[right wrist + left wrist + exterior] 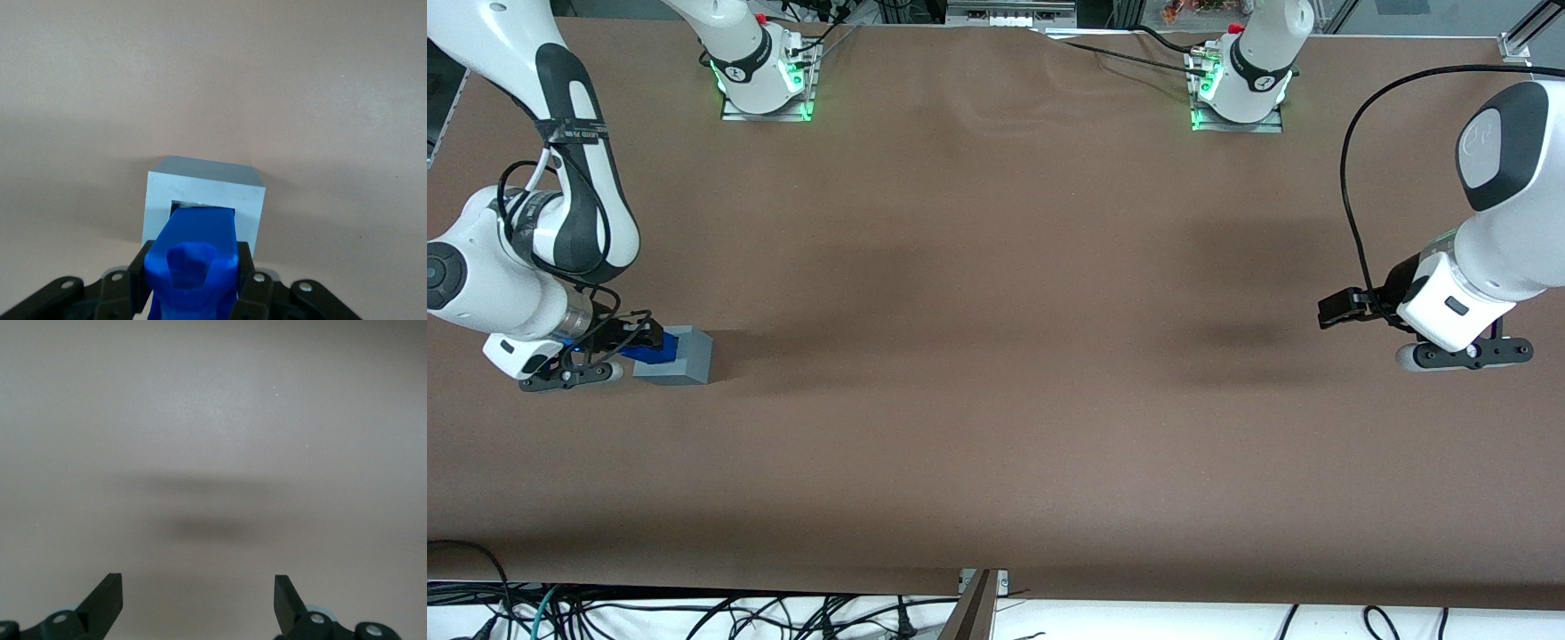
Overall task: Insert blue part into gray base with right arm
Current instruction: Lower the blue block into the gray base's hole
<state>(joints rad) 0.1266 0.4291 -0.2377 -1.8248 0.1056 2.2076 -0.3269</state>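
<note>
The gray base [679, 356] lies on the brown table at the working arm's end, its square recess turned up toward my gripper. The right arm's gripper [630, 342] is held pointing straight down above the base, shut on the blue part [643, 348]. In the right wrist view the blue part [195, 260] sits clamped between the black fingers [245, 270], and its front end reaches into the recess of the gray base [203, 193]. The recess depth is hidden by the part.
The brown table [996, 373] stretches toward the parked arm's end. Two arm bases [763, 71] with green lights stand at the table's edge farthest from the front camera. Cables lie below the near edge [694, 613].
</note>
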